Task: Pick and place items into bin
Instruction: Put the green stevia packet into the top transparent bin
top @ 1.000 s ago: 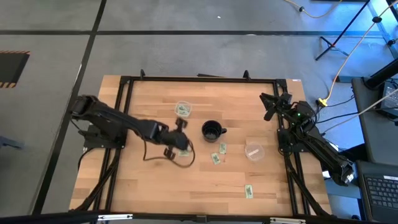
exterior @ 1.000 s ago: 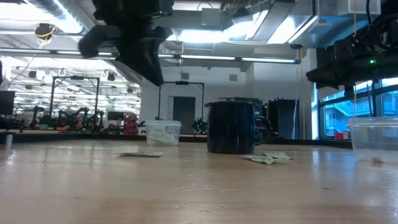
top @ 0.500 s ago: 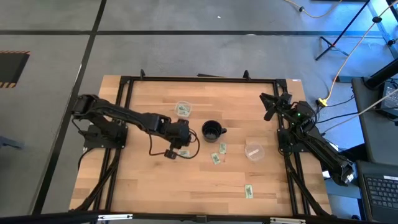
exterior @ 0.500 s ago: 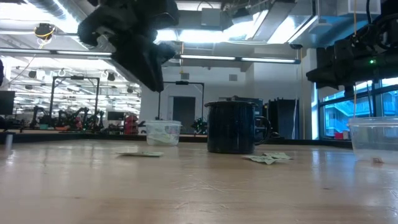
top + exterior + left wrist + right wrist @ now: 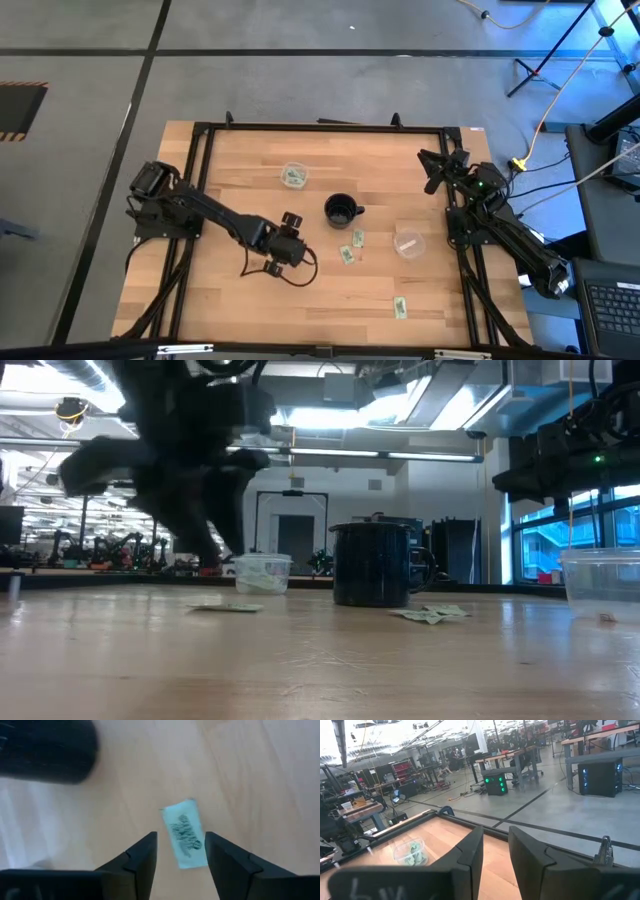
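I see my left gripper (image 5: 180, 851) spread above a pale green packet (image 5: 185, 834) left of the black mug (image 5: 341, 211) — its dark print is unreadable; right gripper (image 5: 495, 851) parted, empty.

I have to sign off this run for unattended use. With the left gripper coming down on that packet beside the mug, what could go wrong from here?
1. The packet lies flat on the table and askew between the open left gripper; the fingers may slide over it or push it away.
2. The black mug stands close by; the arm could nudge it.
3. The packet might stick to a finger on release.
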Available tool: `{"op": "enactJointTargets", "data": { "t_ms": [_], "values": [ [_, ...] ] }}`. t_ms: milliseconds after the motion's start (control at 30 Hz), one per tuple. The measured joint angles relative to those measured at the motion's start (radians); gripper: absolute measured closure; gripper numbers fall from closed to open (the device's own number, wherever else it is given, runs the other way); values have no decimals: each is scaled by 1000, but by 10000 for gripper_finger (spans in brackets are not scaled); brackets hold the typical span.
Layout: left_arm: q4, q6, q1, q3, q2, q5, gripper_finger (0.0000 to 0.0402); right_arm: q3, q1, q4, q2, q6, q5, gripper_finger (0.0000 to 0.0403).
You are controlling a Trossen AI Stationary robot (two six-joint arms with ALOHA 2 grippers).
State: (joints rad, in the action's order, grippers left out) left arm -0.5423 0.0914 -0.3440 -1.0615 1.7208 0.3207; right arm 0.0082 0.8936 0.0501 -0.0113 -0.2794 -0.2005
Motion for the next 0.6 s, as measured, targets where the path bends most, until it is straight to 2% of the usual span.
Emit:
{"op": "enactJointTargets", "data": {
  "t_ms": [300,600],
  "values": [
    [1,-98,-23,0,72,-26,257,0,0,0,0,2,0,308],
    [3,-107,-25,-6,130,0,274,0,0,0,0,4,0,308]
  ]
}}
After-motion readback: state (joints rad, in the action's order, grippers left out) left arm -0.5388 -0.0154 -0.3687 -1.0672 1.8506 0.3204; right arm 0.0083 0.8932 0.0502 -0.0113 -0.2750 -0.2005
